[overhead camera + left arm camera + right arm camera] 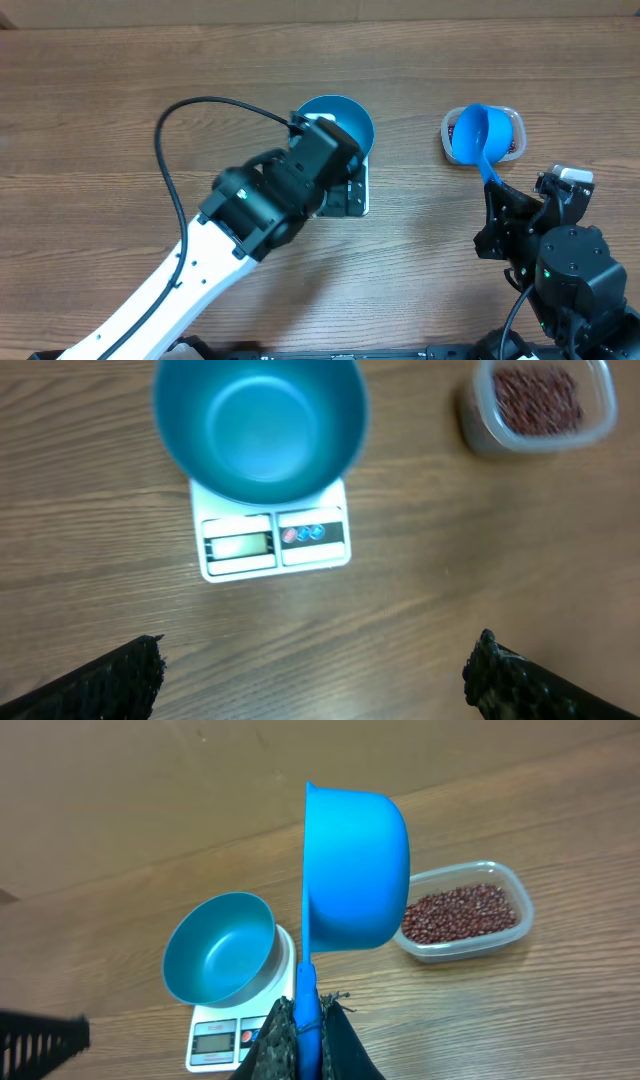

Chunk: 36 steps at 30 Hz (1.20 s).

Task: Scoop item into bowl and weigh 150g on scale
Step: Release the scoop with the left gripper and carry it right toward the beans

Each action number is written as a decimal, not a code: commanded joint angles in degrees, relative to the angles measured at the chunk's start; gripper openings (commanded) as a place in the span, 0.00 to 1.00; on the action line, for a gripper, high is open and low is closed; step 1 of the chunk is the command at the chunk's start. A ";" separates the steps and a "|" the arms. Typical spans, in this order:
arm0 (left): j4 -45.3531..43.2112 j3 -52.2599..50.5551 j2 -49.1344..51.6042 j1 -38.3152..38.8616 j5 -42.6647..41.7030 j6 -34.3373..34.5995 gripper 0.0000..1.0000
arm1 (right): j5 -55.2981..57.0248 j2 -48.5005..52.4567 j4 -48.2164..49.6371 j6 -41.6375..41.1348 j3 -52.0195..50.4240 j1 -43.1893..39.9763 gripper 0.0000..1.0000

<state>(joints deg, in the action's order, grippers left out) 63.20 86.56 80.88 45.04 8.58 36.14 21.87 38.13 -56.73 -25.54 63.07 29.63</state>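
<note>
Bowl (215,955) on the scale (215,1040) for weighing, right claw (308,1020) clenches a scoop (355,870) over beans (460,912) beside it; left claw (315,670) gapes empty.

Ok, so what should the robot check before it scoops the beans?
1. Bowl sits on the scale: ok.
2. Bowl is empty, ready for weighing: ok.
3. Scale screen shows zero: cannot tell, it is too blurry to read.
4. Right gripper is shut on the scoop handle: ok.
5. Tub has no lid on and there are beans inside: ok.
6. Left gripper is open and holds nothing: ok.
</note>
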 commanded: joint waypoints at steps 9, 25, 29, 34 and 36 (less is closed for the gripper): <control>0.79 -2.08 0.00 1.29 -2.47 -4.17 0.89 | -2.82 5.40 -0.24 6.23 6.27 -4.31 0.03; -14.62 -11.89 15.65 0.63 -4.57 3.69 0.04 | -40.09 29.73 -0.02 17.14 18.43 -38.51 0.03; -12.46 -7.26 21.75 0.63 -1.38 3.69 0.04 | -40.17 32.87 0.90 18.01 19.87 -38.49 0.03; -10.78 -5.25 25.49 0.63 3.50 3.96 0.04 | -40.15 33.31 1.18 18.18 19.96 -38.49 0.03; -11.26 -5.27 27.47 0.63 6.69 4.61 0.04 | -40.15 33.31 1.27 18.18 19.93 -38.49 0.03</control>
<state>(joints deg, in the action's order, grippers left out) 52.16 79.99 105.56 46.00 9.47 39.07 -17.65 71.79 -56.07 -8.14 81.01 -8.64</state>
